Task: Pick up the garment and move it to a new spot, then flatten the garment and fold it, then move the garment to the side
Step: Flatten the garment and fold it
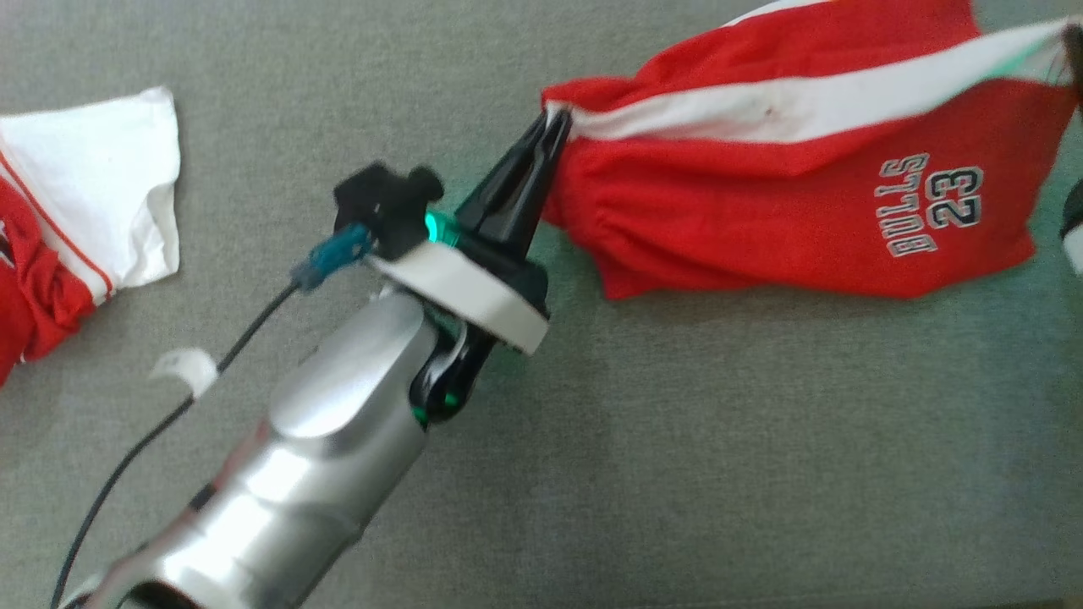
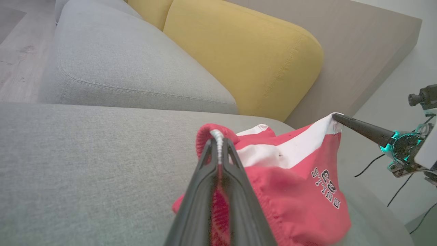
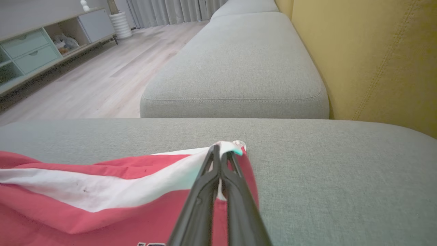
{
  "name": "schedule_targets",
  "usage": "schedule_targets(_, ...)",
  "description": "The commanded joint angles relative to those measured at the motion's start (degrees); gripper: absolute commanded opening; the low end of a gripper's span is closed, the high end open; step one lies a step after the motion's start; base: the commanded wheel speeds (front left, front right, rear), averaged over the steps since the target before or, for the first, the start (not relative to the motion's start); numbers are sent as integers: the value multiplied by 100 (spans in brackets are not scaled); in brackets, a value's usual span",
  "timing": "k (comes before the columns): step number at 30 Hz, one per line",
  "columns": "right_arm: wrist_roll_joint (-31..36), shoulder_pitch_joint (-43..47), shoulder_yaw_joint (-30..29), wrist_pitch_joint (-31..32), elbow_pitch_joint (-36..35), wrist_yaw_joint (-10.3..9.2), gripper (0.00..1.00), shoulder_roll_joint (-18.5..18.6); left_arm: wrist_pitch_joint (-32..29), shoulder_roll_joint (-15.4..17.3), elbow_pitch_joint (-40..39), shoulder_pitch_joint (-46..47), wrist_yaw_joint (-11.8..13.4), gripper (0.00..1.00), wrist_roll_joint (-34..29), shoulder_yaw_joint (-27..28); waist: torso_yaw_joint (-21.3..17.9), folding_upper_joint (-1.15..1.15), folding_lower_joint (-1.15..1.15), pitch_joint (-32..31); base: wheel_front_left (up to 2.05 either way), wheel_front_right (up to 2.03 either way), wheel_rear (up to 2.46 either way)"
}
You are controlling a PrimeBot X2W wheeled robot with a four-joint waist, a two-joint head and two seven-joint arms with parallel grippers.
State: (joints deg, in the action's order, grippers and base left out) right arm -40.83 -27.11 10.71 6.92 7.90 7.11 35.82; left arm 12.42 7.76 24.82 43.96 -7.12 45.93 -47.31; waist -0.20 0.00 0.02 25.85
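The grey sofa [image 1: 677,474] spreads under both grippers. Its seat reaches past their tips to a yellow back cushion [image 2: 245,58]. In the right wrist view, a pale wood floor [image 3: 102,71] runs beside the seat, beyond that gripper's tips. The red shorts [image 1: 804,220] hang between the two grippers — a white side stripe runs slack from one set of tips to the other. The "BULLS 23" print sits below the stripe, nearer the right gripper. The lower cloth sags toward the seat beneath the grippers. A second garment [image 1: 93,211], white and red, lies crumpled on the seat well off to the left gripper's outer side, apart from the shorts. The silver forearm [image 1: 313,474] rises to the left gripper [image 1: 554,127], whose fingers are pressed together on a gathered corner of the shorts. The right gripper [image 3: 221,152] is likewise clamped on the opposite white corner — cloth bunches just past its tips. A thin black cable [image 1: 169,423] trails beside the left forearm.
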Motion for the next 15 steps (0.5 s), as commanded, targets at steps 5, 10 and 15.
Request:
schedule_targets(5,56,-709,439,-137,480,37,0,339,76,-67,339,608,-33,0,-66,33,110,0,-2,281,0,0,0)
schedule_targets(10,-13,-1326,724,-385,1119,37,0,272,185,-140,604,855,-35,0,-131,47,147,0,-2,416,0,0,0)
schedule_targets(15,-16,-1781,991,-668,1651,37,0,205,243,-187,709,947,-35,0,-265,151,189,0,-2,485,0,0,0)
